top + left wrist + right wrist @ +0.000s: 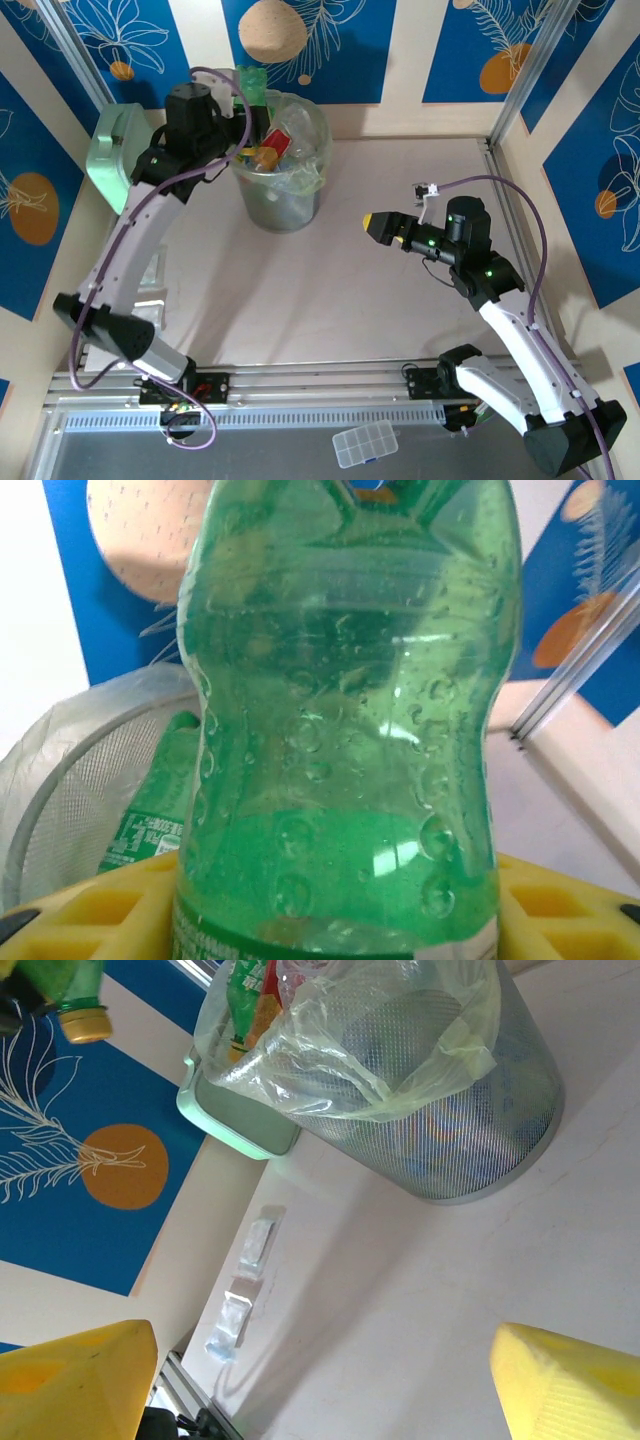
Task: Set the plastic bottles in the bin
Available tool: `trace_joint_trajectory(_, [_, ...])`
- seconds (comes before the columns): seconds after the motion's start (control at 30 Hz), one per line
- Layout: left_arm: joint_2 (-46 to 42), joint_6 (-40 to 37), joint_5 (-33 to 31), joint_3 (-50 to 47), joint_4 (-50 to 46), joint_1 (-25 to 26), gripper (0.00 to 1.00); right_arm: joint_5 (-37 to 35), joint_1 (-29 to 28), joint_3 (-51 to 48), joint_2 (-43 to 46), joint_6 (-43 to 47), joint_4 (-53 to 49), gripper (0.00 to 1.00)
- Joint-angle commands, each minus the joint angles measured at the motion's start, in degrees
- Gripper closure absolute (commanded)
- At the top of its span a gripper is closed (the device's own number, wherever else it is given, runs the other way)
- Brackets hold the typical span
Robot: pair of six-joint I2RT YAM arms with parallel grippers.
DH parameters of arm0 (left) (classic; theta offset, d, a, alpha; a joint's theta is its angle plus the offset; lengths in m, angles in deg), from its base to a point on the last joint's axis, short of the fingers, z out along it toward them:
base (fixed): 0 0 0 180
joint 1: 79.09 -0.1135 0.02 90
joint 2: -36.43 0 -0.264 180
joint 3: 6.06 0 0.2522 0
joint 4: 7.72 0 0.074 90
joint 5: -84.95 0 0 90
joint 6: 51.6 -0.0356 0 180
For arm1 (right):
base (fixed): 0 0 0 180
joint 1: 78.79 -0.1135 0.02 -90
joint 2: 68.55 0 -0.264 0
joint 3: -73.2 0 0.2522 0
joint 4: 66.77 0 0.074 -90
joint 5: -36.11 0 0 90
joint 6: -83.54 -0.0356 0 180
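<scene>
Bottle [345, 730] green, gripped by left gripper [335, 920], top cut off | label [225, 932] print illegible | bin [285, 210] contents blurred behind bag [400, 1070] | right gripper [320, 1380] splayed, empty

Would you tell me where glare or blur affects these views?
Left wrist: the green bottle, very close, looks soft with white glare patches; top external: even light, the bin casts a faint shadow; right wrist: the bin sharp, the near yellow fingertips blurred.

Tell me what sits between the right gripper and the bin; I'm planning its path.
Nothing stands there: the stretch from the open right gripper to the bin is bare table, in both the top view and the right wrist view.
</scene>
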Motion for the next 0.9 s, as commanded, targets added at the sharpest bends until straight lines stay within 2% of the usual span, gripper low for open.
trace_joint_trajectory(0.0, [4.9,0.6,-1.8,7.1,-7.3,-3.2,0.57,-0.6,0.0,1.8,-0.7,1.2,-0.8,0.13])
trace_joint_trajectory(0.17, [12.1,3.9,-1.1,16.1,-11.4,-8.3,0.56,0.4,0.0,1.6,-1.3,0.8,-0.4,0.13])
trace_joint_trajectory(0.43, [21.6,-1.7,-6.7,25.0,-13.8,-10.0,0.55,0.3,0.0,2.4,-2.5,1.3,-1.0,0.13])
trace_joint_trajectory(0.5, [23.8,-2.5,-6.1,27.0,-13.8,-10.2,0.55,0.2,0.0,2.3,-2.8,1.4,-1.0,0.13])
trace_joint_trajectory(0.67, [26.8,-3.7,-4.4,27.0,-13.7,-10.2,0.52,0.4,0.0,2.1,-3.1,1.0,-0.8,0.13])
trace_joint_trajectory(0.87, [26.7,-5.8,-3.8,25.3,-14.5,-10.2,0.4,0.2,-0.1,2.4,-3.6,1.1,-0.7,0.13])
